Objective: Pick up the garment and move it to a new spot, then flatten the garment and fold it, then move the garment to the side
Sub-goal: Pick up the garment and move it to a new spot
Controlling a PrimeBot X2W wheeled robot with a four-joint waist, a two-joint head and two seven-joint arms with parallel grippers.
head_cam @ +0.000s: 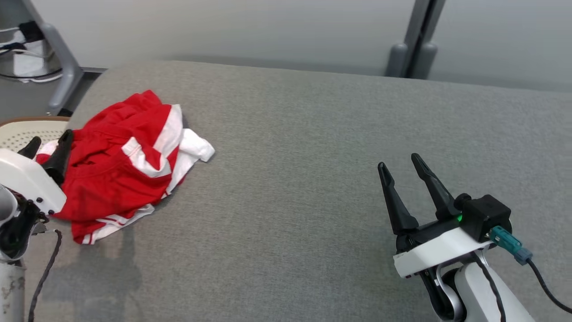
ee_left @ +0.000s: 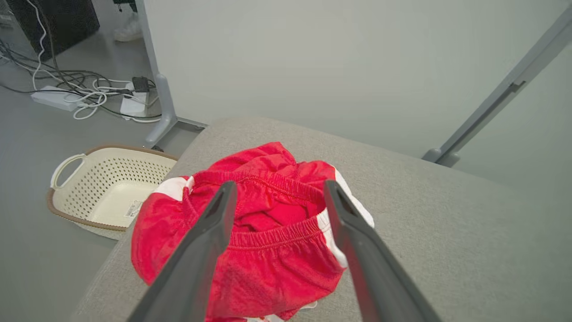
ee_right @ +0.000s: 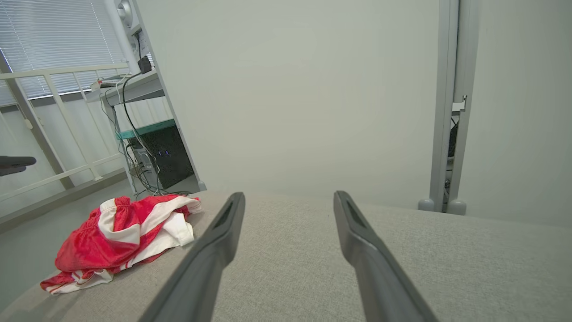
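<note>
I see the red-and-white garment [head_cam: 125, 165] lying in a crumpled heap on the grey padded table [head_cam: 290, 179]. It is toward 9 o'clock in my head view, close to the table's left edge. My left gripper [head_cam: 50, 141] sits at about 8 o'clock with its two dark fingers spread apart and gripping nothing, the tips at the heap's left side. From the left wrist camera the elastic waistband gapes open between the fingers. I can't be sure whether the tips touch the cloth or hang just above it. My right gripper [head_cam: 398, 161] is at 4 o'clock, well apart from the garment, its jaws spread wide over bare grey fabric. Beside the table's left edge, at 9 o'clock in the left wrist view, a cream perforated basket [ee_left: 107, 188] with a brown rim stands on the floor. Cables and a power strip [ee_left: 53, 98] lie on the floor at 10 o'clock there.
</note>
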